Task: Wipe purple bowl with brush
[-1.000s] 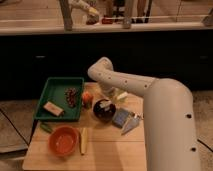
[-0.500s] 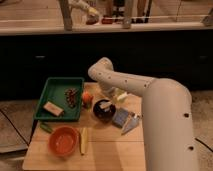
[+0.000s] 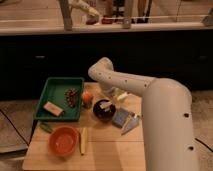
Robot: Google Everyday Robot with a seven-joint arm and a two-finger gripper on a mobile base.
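Observation:
The purple bowl (image 3: pixel 104 112) is small, very dark and glossy, and stands mid-table. The brush (image 3: pixel 113 100) lies slanted over it: its whitish head is over the bowl's inside and its cream-yellow handle points up and to the right. My gripper (image 3: pixel 112 96) is at the end of the white arm that reaches in from the right and bends down, just above the bowl's far rim. It is shut on the brush around its middle. The arm hides the wrist.
A green tray (image 3: pixel 52 93) at the left holds a dark bunch and a tan block. An orange fruit (image 3: pixel 87 97) is beside the bowl. An orange bowl (image 3: pixel 63 141), a yellow vegetable (image 3: pixel 83 141), a grey wedge tool (image 3: pixel 131 124) and a blue-grey square (image 3: pixel 120 117) are also on the table.

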